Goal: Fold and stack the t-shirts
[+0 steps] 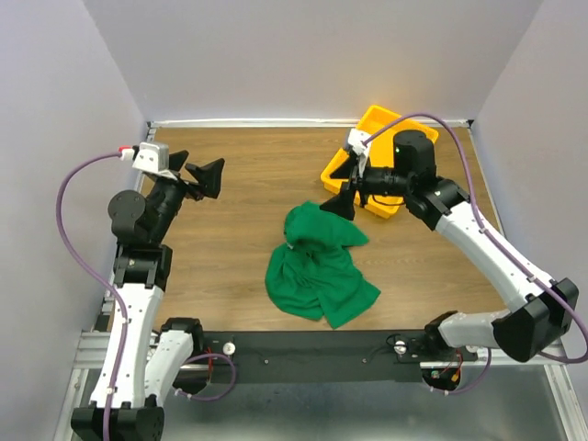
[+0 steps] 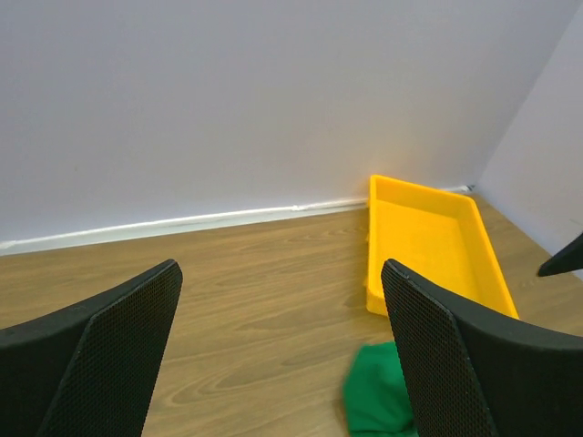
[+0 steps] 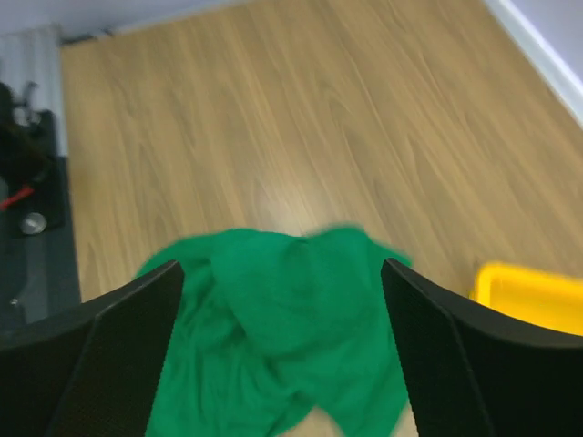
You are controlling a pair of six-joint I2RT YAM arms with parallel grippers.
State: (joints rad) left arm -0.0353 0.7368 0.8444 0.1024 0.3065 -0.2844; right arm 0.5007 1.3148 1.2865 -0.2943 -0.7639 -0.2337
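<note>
t-shirt lies crumpled mid table. soft, light, floppy, so i expect it to sag and bunch. best pinched at a hem or shoulder edge, not the heap. right claw hangs wide and empty just over its far edge. left claw is wide too, well apart, far left.

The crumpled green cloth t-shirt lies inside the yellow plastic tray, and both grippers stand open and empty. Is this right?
Not quite. The top external view shows the crumpled green cloth t-shirt lying on the wooden table beside the yellow plastic tray, not inside it. The left gripper and the right gripper do stand open and empty.
</note>
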